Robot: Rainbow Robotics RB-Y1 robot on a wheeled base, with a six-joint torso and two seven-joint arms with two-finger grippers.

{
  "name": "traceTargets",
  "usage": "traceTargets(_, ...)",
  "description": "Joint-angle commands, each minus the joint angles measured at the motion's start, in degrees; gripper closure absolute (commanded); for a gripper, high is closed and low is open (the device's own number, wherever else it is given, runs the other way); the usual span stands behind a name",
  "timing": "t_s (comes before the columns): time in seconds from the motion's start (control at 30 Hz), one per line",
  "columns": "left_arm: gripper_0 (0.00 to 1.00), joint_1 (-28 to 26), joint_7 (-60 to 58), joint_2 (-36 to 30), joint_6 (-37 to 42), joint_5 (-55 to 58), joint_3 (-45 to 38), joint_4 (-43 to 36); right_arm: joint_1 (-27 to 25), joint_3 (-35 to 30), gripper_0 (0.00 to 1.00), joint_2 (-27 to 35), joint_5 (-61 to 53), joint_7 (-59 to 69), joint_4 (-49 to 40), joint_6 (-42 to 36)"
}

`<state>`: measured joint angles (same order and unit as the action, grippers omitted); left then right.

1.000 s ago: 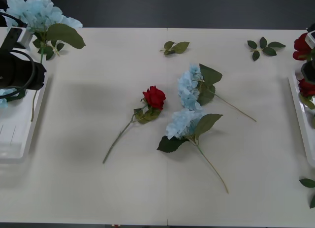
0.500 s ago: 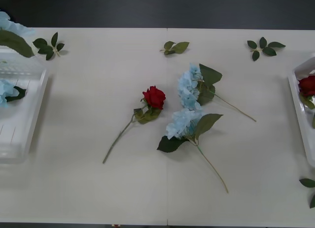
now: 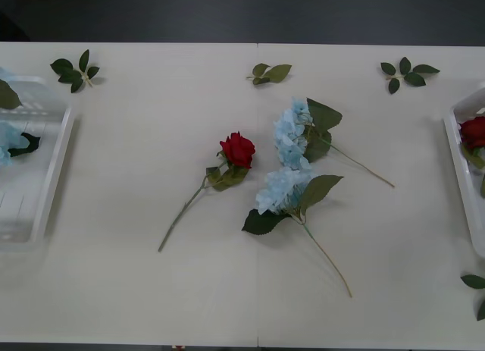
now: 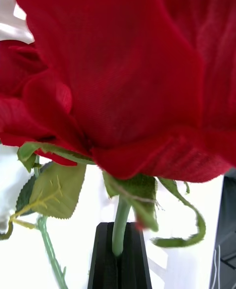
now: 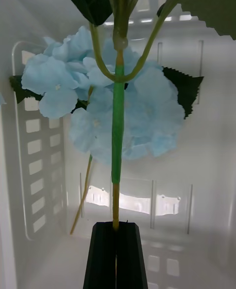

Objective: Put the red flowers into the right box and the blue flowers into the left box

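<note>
Now, step in hand: both arms look ready to let go of a flower over its own box, judging by what hangs from each pair of fingers.
Left gripper (image 5: 117, 240): black fingers pressed together on the green stem of a blue hydrangea (image 5: 117, 121); the stem runs straight away from the fingertips, its long axis in line with the fingers.
Below the left gripper: the left box (image 5: 34, 136), white with slotted walls, and one blue hydrangea head (image 5: 73, 87) already lying in it, directly under the held stem.
Right gripper (image 4: 118, 249): black fingers closed on the pale green stem of a red rose (image 4: 118, 72); the bloom sits just beyond the fingertips, stem in line with the fingers.
Right box (image 3: 460, 150): at the table's right edge, a red bloom (image 3: 474, 131) resting inside.
Left box, front view (image 3: 57, 150): at the left edge, blue petals (image 3: 9, 137) showing within.
Still on the table: one red rose (image 3: 238, 149) near the middle, stem trailing toward the robot and its left; two blue hydrangeas (image 3: 292, 135) (image 3: 280, 190) just right of it, stems running toward the robot's right.
Nearer arm: my guess is either could reach these, as they lie about midway between the boxes.
Loose leaf sprigs (image 3: 270, 72): along the far edge, not part of the job.
Writing or labels: none I can read.
</note>
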<state>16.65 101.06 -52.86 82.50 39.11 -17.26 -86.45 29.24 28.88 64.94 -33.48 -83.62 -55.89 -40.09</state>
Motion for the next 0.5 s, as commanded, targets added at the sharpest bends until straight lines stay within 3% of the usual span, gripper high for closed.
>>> traceTargets(0.03, 1.0, 1.2, 3.1, -1.5, -3.4, -2.3, 1.5, 2.0, 1.2, -0.8, 0.83, -1.0, 0.5, -0.7, 1.9, 1.1)
traceTargets(0.13, 1.0, 1.2, 2.9, -1.5, -5.4, -4.3, 3.5, 2.9, 1.2, -0.8, 0.42, -1.1, 0.5, -1.4, 3.1, 2.6)
traceTargets(0.2, 1.0, 1.2, 2.6, -1.5, -6.5, -5.5, 4.5, 3.2, 1.2, -0.6, 0.25, -1.1, 0.5, -1.8, 3.1, 3.0)
traceTargets(0.4, 1.0, 1.2, 2.1, -1.5, -11.4, -7.4, 7.0, 5.7, 1.2, 0.8, 0.0, -1.0, 0.5, -3.5, 0.3, 3.0)
traceTargets(0.5, 1.0, 1.2, 2.2, -1.5, -11.6, -7.6, 7.0, 5.9, 1.2, 1.0, 0.0, -0.5, 0.5, -4.5, -1.8, 3.0)
